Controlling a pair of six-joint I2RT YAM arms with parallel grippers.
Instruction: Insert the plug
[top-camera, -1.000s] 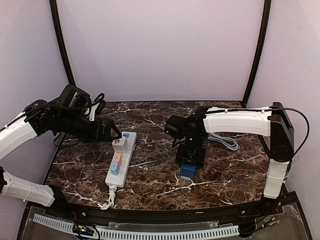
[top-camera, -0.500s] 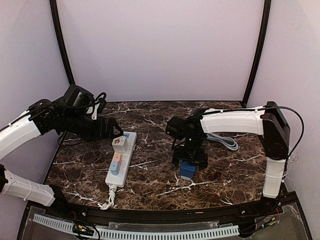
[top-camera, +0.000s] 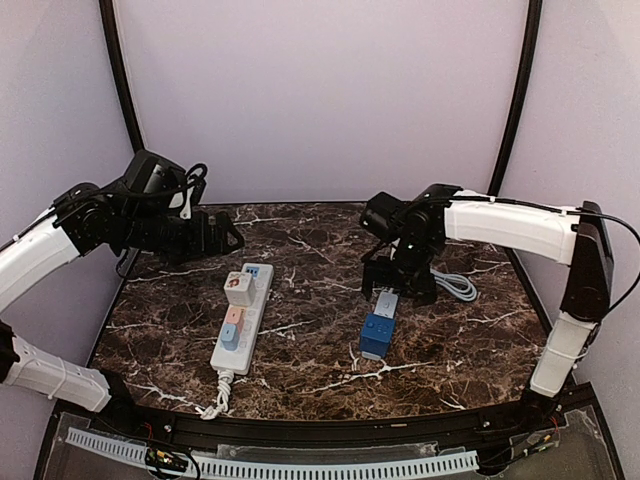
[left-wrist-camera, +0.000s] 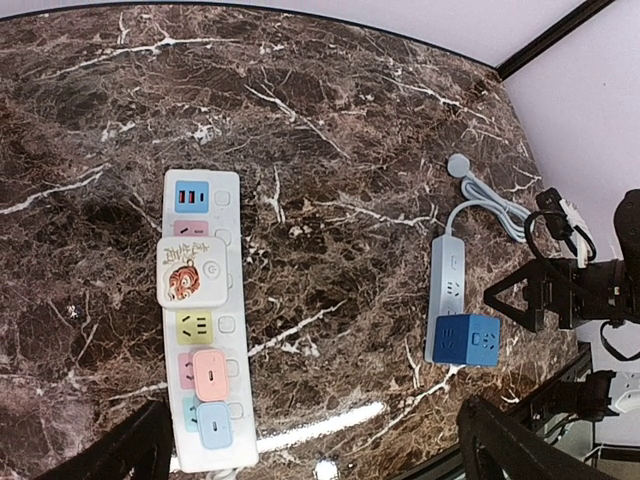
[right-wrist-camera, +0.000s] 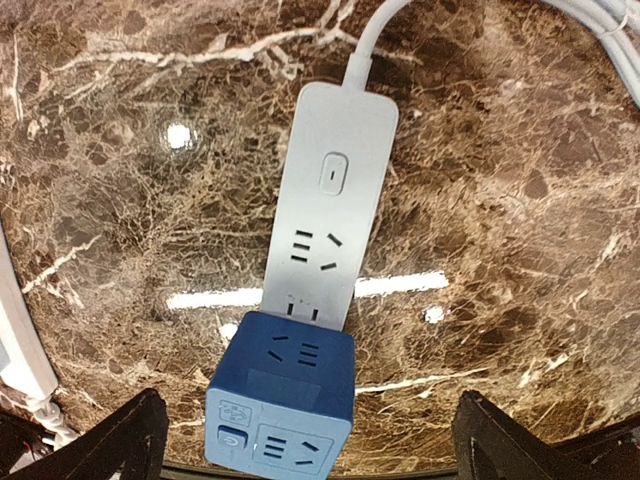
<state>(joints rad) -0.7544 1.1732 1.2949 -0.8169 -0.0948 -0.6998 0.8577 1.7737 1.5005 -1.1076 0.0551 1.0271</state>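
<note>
The plug is a blue cube (top-camera: 377, 336) (left-wrist-camera: 464, 340) (right-wrist-camera: 283, 405). It stands on the near end of a small pale grey power strip (top-camera: 386, 301) (left-wrist-camera: 447, 280) (right-wrist-camera: 330, 200). My right gripper (top-camera: 398, 283) (right-wrist-camera: 307, 425) hovers above the strip, behind the cube. It is open, nothing is held, and its black fingertips (right-wrist-camera: 110, 440) stand wide on either side. My left gripper (top-camera: 222, 240) (left-wrist-camera: 315, 445) hangs open and empty over the far left of the table, behind the white strip.
A long white power strip (top-camera: 262, 285) (left-wrist-camera: 232, 250) lies at centre left. It carries a white tiger-print adapter (top-camera: 238, 288) (left-wrist-camera: 189, 271) and pink and light blue plugs. The grey strip's coiled cable (top-camera: 455, 284) (left-wrist-camera: 495, 205) lies at the right. Black frame posts stand at the table's back corners.
My right gripper has opened, let go of the blue cube, and lifted back away from it. The left arm has drawn back and up from the white strip.
</note>
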